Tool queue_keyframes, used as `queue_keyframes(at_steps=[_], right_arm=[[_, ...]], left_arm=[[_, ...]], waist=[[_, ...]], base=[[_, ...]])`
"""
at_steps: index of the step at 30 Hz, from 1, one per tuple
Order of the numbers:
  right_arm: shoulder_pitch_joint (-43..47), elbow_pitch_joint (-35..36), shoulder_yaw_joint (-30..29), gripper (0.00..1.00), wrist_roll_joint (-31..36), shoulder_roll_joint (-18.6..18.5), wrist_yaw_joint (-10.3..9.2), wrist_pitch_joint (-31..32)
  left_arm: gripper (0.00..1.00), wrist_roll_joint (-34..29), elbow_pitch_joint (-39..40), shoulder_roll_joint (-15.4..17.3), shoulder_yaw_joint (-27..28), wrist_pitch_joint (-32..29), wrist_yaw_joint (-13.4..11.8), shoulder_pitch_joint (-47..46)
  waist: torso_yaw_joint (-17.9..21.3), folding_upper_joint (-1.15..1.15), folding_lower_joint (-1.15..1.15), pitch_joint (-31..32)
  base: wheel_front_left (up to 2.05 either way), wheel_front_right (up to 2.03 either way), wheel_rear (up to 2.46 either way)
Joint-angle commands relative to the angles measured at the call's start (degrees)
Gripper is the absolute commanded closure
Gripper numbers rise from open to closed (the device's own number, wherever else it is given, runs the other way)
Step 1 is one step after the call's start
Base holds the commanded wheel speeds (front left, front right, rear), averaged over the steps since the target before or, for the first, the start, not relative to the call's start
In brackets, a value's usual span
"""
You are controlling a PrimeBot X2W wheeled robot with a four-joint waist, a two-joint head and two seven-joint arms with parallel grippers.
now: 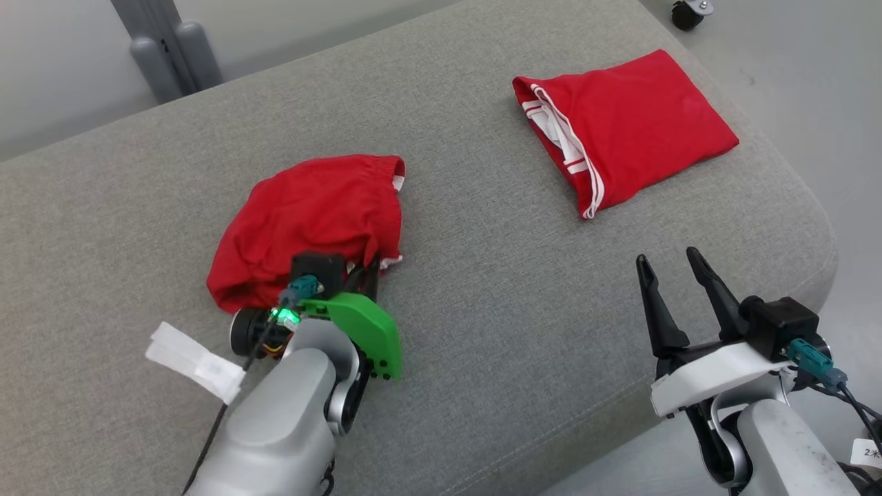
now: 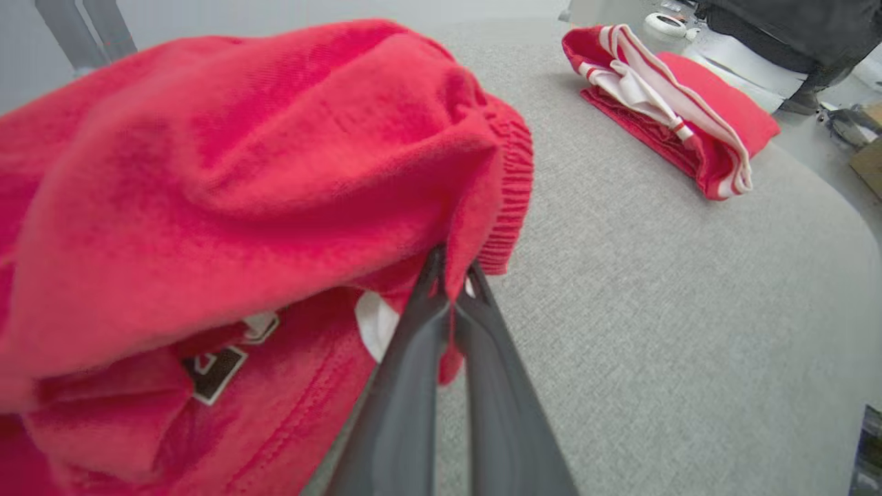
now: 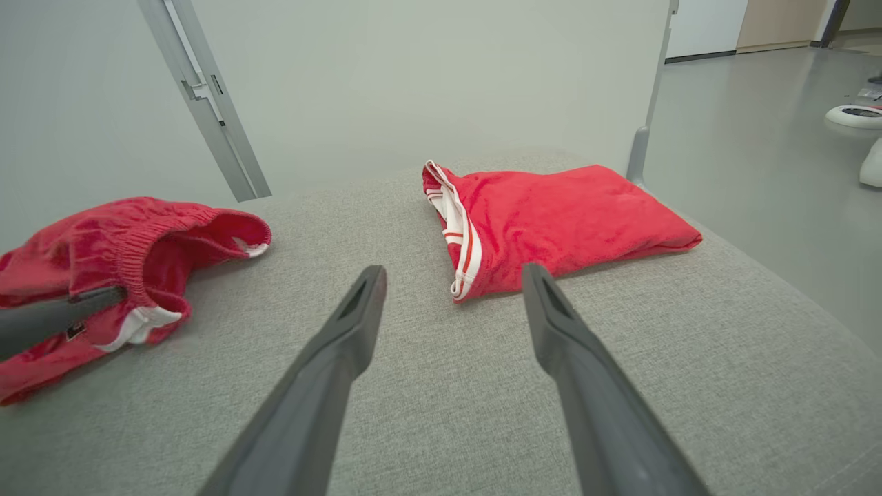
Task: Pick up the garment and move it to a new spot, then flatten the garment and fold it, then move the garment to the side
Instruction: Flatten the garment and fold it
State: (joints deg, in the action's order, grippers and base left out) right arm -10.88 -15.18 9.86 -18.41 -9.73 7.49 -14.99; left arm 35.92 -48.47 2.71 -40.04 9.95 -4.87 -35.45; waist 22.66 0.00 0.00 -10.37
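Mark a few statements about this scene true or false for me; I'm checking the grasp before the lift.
The left claw is shut on the crumpled red cloth garment. True.
The right claw grips the folded red cloth garment with white stripes. False: it is open, short of it, holding nothing.
Both garments lie on the grey fabric cushion. True.
The folded garment lies to the crumpled one's left. False: to its right.

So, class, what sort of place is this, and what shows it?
Probably a robot test room, not a home: a grey fabric-covered pad as worktop, a bare pale wall, and a smooth grey floor with a castor.
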Motion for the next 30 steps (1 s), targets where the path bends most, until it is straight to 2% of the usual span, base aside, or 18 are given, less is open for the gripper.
queue_keyframes(at_steps=[1, 4, 8, 11, 14, 18, 23, 27, 30], right_arm=[[-0.6, 0.3, -0.2, 0.0, 0.0, 0.2, 0.01, -0.2], [-0.6, 0.5, -0.6, 0.0, 0.3, 0.3, 0.01, -0.2], [-0.8, 0.4, -0.5, 0.0, 0.3, 0.4, 0.01, -0.2], [-0.8, 0.4, -0.4, 0.0, 0.4, 0.4, 0.01, -0.2], [-0.7, 0.1, -0.5, 0.0, 0.4, 0.2, 0.01, -0.2], [-0.4, 0.0, -0.3, 0.0, 0.3, 0.0, 0.01, -0.2], [-0.8, 0.1, -0.1, 0.0, -0.1, -0.1, 0.01, -0.2], [-1.1, 0.4, -0.3, 0.0, 0.0, -0.3, 0.01, -0.2], [-1.5, 0.5, -0.3, 0.0, 0.0, -0.5, 0.01, -0.2]], left_arm=[[1.0, 2.8, 1.0, 0.4, 1.0, 1.0, 1.5, -1.7], [1.0, 8.3, 5.3, 0.3, 1.3, 2.7, 4.9, -4.2], [1.0, 17.7, 13.4, 0.3, 1.5, 4.6, 7.9, -7.8], [1.0, 24.9, 19.6, 0.3, 1.9, 5.2, 9.1, -10.1], [1.0, 31.8, 26.9, 0.4, 5.5, 5.2, 10.0, -11.3], [1.0, 37.1, 32.2, 0.3, 7.7, 5.1, 10.4, -11.9], [1.0, 35.7, 31.0, 0.3, 10.5, 5.1, 7.8, -8.5], [1.0, 29.5, 24.9, 0.4, 14.0, 5.2, 4.5, -2.5], [1.0, 25.6, 20.2, 0.3, 19.1, 5.2, 3.4, 2.6]], waist=[[-0.5, 0.0, 0.0, -0.1], [-1.6, 0.0, 0.0, 0.1], [-3.0, 0.0, 0.0, 0.7], [-4.1, 0.0, 0.0, 1.2], [-5.5, 0.0, 0.0, 1.6], [-7.6, 0.0, 0.0, 2.0], [-10.3, 0.0, 0.0, 1.7], [-13.1, 0.0, 0.0, 1.0], [-14.8, 0.0, 0.0, 0.5]], base=[[0.0, 0.0, 0.0], [0.0, 0.0, 0.0], [0.0, 0.0, 0.0], [0.0, 0.0, 0.0], [0.0, 0.0, 0.0], [0.0, 0.0, 0.0], [0.0, 0.0, 0.0], [0.0, 0.0, 0.0], [0.0, 0.0, 0.0]])
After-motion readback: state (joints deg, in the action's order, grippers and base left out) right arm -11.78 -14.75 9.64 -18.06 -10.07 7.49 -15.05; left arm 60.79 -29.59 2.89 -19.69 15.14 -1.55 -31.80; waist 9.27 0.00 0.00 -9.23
